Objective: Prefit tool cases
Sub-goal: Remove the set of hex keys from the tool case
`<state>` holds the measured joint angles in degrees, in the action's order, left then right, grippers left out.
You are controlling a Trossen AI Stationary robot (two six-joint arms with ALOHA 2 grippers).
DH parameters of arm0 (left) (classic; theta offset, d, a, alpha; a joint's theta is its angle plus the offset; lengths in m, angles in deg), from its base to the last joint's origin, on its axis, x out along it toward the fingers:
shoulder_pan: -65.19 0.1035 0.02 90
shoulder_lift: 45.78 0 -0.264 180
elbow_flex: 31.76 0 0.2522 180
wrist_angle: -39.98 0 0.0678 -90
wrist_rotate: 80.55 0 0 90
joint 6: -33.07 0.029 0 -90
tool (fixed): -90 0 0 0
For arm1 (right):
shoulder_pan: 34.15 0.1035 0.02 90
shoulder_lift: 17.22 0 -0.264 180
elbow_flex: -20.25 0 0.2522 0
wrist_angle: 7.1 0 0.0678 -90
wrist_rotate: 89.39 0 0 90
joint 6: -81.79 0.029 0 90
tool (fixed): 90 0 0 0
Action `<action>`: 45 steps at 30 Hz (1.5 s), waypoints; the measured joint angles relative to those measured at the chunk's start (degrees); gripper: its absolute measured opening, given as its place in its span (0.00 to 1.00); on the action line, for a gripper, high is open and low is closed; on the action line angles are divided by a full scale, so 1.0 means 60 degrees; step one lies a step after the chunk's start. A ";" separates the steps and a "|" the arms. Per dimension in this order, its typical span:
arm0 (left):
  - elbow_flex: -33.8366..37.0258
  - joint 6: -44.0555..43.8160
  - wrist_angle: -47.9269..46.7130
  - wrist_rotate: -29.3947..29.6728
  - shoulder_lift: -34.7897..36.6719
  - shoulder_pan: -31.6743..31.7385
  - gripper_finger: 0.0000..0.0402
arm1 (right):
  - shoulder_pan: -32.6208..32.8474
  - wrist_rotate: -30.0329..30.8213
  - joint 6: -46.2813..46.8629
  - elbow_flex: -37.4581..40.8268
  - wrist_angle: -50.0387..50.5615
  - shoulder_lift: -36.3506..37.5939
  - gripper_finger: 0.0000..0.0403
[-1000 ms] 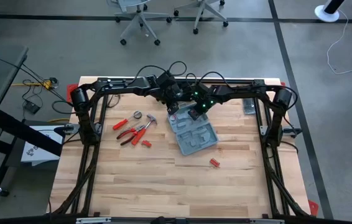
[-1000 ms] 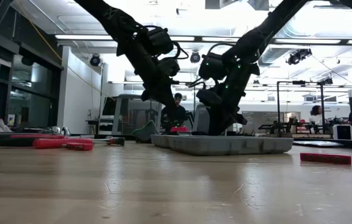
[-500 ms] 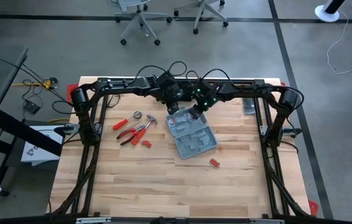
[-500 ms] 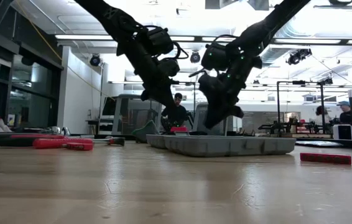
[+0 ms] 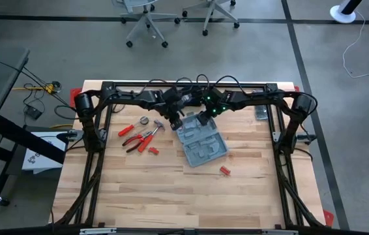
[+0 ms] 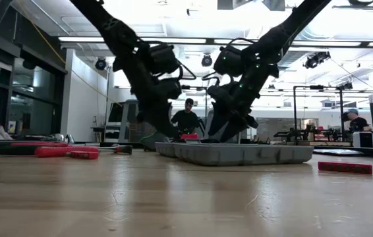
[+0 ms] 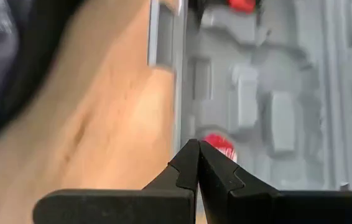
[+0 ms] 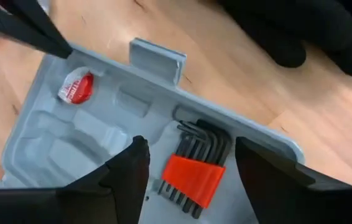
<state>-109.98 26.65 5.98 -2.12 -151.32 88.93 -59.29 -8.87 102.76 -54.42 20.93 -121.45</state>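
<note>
The grey-blue tool case [image 5: 204, 147] lies open and flat on the wooden table, its moulded recesses facing up. A red-holdered hex key set [image 8: 191, 171] lies in a recess, and a small red-and-white round piece [image 8: 76, 87] in another. My right gripper [image 8: 188, 143] is open above the case's far end, one finger on each side of the hex keys and clear of them. My left gripper [image 7: 198, 146] is shut, its tips pointing down at the case's far left rim [image 7: 177, 93], beside the round piece [image 7: 219, 144]. My left gripper's shut tips come slanting down from the far side to the case's far left rim [image 8: 70, 55]. I cannot tell whether they touch it.
Red-handled pliers and a hammer [image 5: 142, 136] lie to the left of the case. A small red piece [image 5: 224, 171] lies near its right corner, and a grey object [image 5: 261, 112] at the far right. The near half of the table is bare wood. A person [image 6: 188, 118] stands behind.
My left gripper has come down and toward the table's near edge, to the case's far left rim, staying shut. My right gripper has tipped and opened over the hex key set, which now lies in the case.
</note>
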 joint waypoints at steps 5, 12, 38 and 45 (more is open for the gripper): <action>0.0381 -0.0395 0.0451 -0.0009 -0.0010 -0.0184 0.00 | 0.0052 -0.0080 0.0413 0.0004 -0.0072 -0.0443 0.56; 0.0469 -0.0499 0.0866 0.0014 -0.0010 -0.0464 0.00 | 0.0073 -0.0072 0.0995 -0.0057 -0.0300 -0.0941 0.53; 0.0469 -0.0584 0.1406 0.0109 -0.0018 -0.0533 0.00 | -0.0146 -0.2412 0.1651 0.0011 -0.1425 0.0297 0.00; 0.0469 -0.0991 0.1810 -0.1581 -0.0021 -0.0445 0.00 | -0.0124 -0.3098 0.1751 0.0004 -0.1784 0.0379 0.00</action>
<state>-107.17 20.71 16.84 -11.60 -151.45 86.26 -60.03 -27.45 113.27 -54.39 10.23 -119.17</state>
